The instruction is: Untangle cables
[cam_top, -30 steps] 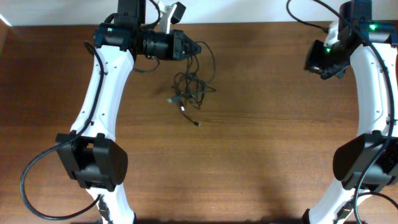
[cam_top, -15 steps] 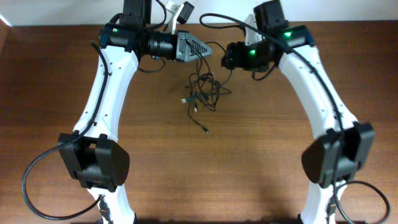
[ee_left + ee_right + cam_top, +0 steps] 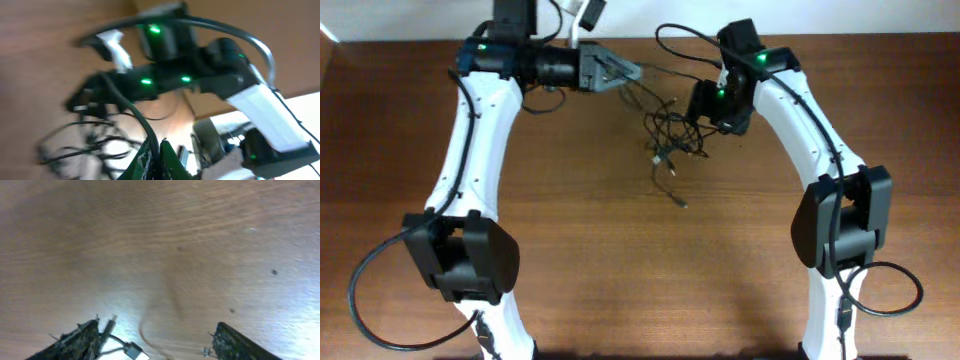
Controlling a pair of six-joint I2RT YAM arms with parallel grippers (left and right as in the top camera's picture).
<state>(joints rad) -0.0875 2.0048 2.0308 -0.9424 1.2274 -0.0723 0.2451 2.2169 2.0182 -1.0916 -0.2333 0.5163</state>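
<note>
Overhead shows the cables [image 3: 670,135] knotted — right wrist, just two plugs and some cable.

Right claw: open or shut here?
Open. The right wrist view shows the right claw, fingers far apart, bare table between, nothing gripped; a cable plug lies near one finger.

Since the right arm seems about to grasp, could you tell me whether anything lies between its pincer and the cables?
Nothing visible does: the right pincer hangs open right beside the cables over the table, while the left pincer grips one strand.
</note>
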